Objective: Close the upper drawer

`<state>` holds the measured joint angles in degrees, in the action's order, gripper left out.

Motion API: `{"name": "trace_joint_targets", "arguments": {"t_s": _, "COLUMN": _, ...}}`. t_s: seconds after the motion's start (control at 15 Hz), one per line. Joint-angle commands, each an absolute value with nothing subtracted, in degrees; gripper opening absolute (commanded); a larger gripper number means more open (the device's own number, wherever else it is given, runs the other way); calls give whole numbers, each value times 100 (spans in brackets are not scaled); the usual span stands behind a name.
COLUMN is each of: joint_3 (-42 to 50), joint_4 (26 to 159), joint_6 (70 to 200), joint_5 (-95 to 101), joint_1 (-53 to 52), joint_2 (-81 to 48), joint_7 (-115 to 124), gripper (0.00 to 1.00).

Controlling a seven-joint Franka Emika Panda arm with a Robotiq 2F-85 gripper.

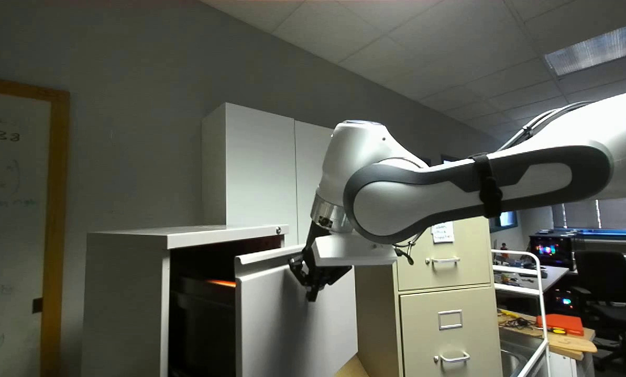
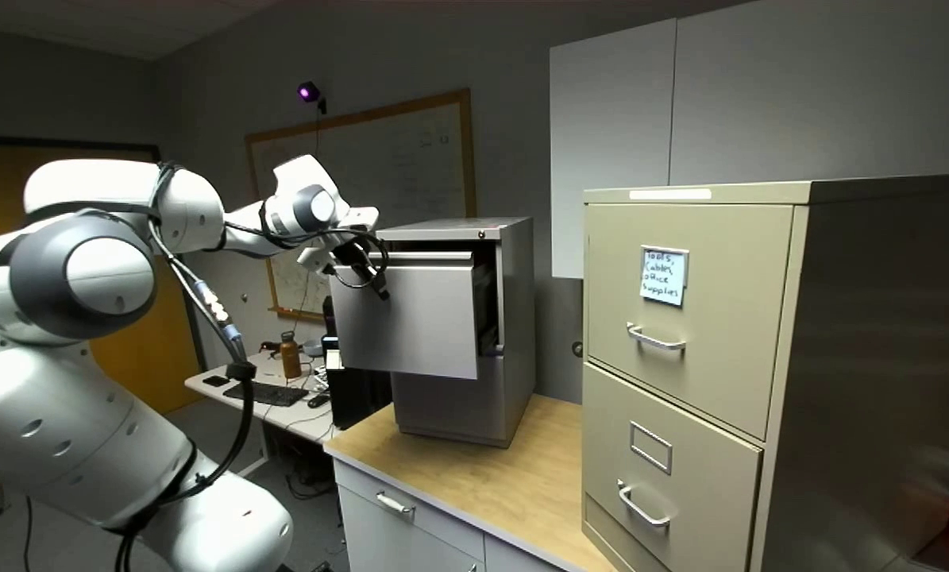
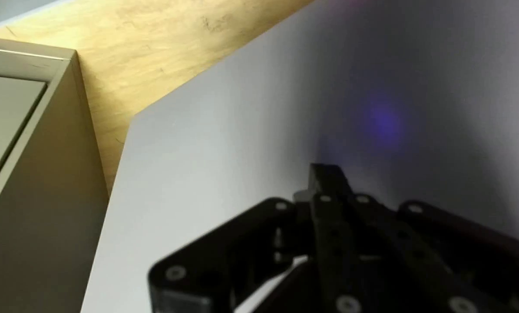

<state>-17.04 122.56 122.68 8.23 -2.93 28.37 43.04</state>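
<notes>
The upper drawer (image 1: 292, 335) of the pale-grey metal cabinet (image 1: 124, 298) is pulled well out in both exterior views, with a dark gap behind its flat front (image 2: 418, 334). An orange edge shows inside it in an exterior view. The cabinet (image 2: 519, 318) stands on a wooden counter, and its lower panel (image 2: 450, 405) is shut. My gripper (image 1: 311, 296) points down at the drawer front, fingers together and empty. Its tips (image 2: 383, 292) are at the upper part of the front. In the wrist view the fingertips (image 3: 326, 174) are against or very near the front (image 3: 190, 174); contact is unclear.
A beige filing cabinet (image 2: 680, 318) stands beside the grey cabinet, its drawers shut. A white wall cabinet (image 2: 760, 103) hangs behind. The wooden counter (image 2: 474, 461) lies below the open drawer. A desk (image 2: 268, 381) with a keyboard and bottle stands beyond it.
</notes>
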Motion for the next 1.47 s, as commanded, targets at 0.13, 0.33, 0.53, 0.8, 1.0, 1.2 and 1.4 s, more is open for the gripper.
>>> {"name": "trace_joint_targets", "arguments": {"t_s": 0.13, "joint_3": -1730, "joint_4": 11415, "joint_6": 12810, "joint_5": 930, "joint_1": -165, "joint_2": 1986, "joint_7": 4082, "gripper": 0}}
{"name": "trace_joint_targets", "arguments": {"t_s": 0.33, "joint_3": -1761, "joint_4": 10754, "joint_6": 12692, "joint_5": 1063, "joint_1": -163, "joint_2": 1366, "joint_7": 3998, "gripper": 0}}
{"name": "trace_joint_targets", "arguments": {"t_s": 0.53, "joint_3": -1761, "joint_4": 9960, "joint_6": 12563, "joint_5": 1329, "joint_1": -232, "joint_2": 644, "joint_7": 3949, "gripper": 0}}
{"name": "trace_joint_targets", "arguments": {"t_s": 0.8, "joint_3": -1586, "joint_4": 8947, "joint_6": 12425, "joint_5": 1582, "joint_1": -455, "joint_2": -331, "joint_7": 3896, "gripper": 0}}
{"name": "trace_joint_targets", "arguments": {"t_s": 1.0, "joint_3": -1375, "joint_4": 8144, "joint_6": 12296, "joint_5": 1543, "joint_1": -673, "joint_2": -962, "joint_7": 3801, "gripper": 0}}
{"name": "trace_joint_targets", "arguments": {"t_s": 1.2, "joint_3": -1136, "joint_4": 7367, "joint_6": 12053, "joint_5": 1424, "joint_1": -901, "joint_2": -1495, "joint_7": 3687, "gripper": 0}}
{"name": "trace_joint_targets", "arguments": {"t_s": 1.4, "joint_3": -935, "joint_4": 6655, "joint_6": 11656, "joint_5": 1424, "joint_1": -1136, "joint_2": -1920, "joint_7": 3635, "gripper": 0}}
